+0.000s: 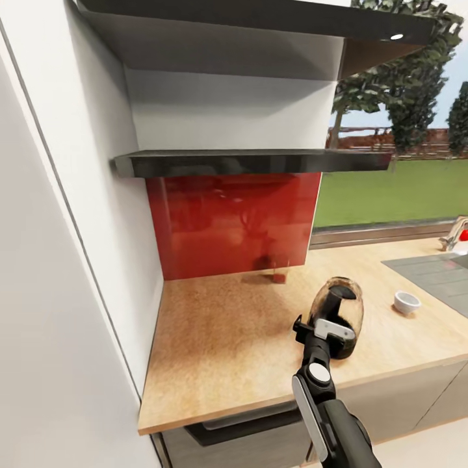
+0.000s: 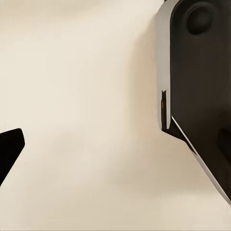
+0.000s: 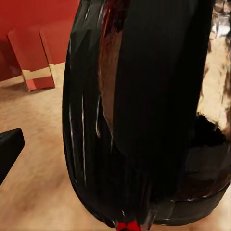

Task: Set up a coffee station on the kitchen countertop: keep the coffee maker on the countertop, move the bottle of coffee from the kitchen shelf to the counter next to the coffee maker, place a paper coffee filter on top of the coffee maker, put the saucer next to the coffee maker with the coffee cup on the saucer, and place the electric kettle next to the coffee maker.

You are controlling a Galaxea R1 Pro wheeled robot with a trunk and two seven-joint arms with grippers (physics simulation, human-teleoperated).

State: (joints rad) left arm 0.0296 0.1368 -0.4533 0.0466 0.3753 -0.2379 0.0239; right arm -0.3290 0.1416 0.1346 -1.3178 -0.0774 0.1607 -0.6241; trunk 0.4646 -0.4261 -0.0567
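The smoky dark electric kettle (image 1: 339, 311) stands upright on the speckled wood-tone countertop (image 1: 227, 338), near its front edge. My right gripper (image 1: 323, 329) is at the kettle's black handle, on the side facing me. In the right wrist view the kettle (image 3: 144, 120) looms very close, with its red button (image 3: 127, 225) at the base. One fingertip (image 3: 9, 149) sits far out to the side, so the jaws stand open around the handle. A tiny white coffee cup (image 1: 407, 302) sits on the counter right of the kettle. The left gripper (image 2: 115, 144) hangs open before a plain cream surface. The coffee maker, the bottle and the saucer are out of view.
A red glass backsplash (image 1: 234, 221) stands behind the counter under two dark shelves (image 1: 253, 161). A small clear container with a red bottom stands at its foot. A white wall panel (image 1: 78, 227) closes the left side. The steel sink (image 1: 435, 273) and tap (image 1: 455, 235) lie far right.
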